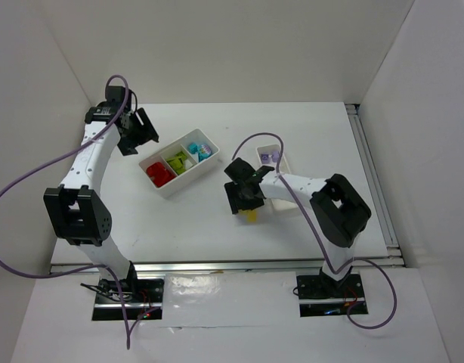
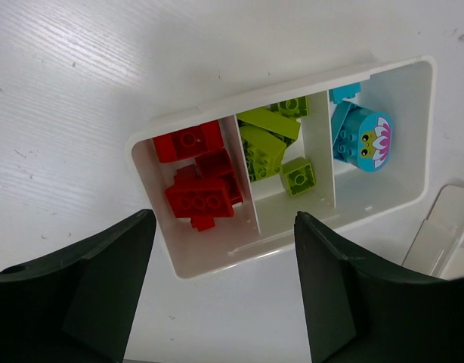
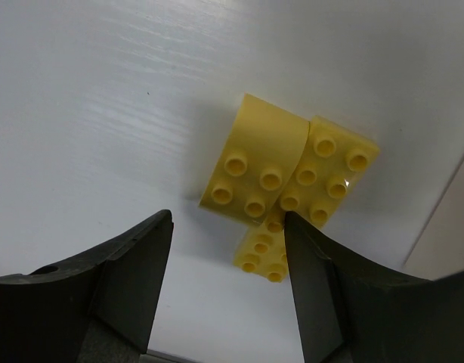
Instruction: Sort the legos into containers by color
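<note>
The wide three-compartment tray point(image 1: 170, 188) holds red bricks point(image 2: 198, 178), lime green bricks point(image 2: 266, 144) and teal pieces point(image 2: 362, 136), one compartment each. The narrow tray point(image 1: 281, 203) at the right holds lilac bricks point(image 1: 268, 156) at its far end. Three yellow bricks point(image 3: 292, 178) lie together on the table, also in the top view point(image 1: 250, 215). My right gripper point(image 3: 228, 242) is open, right above them and empty. My left gripper point(image 2: 224, 249) is open and empty, above the wide tray's near edge.
White walls enclose the table on three sides. A metal rail point(image 1: 372, 178) runs along the table's right edge. Purple cables point(image 1: 35, 174) loop off both arms.
</note>
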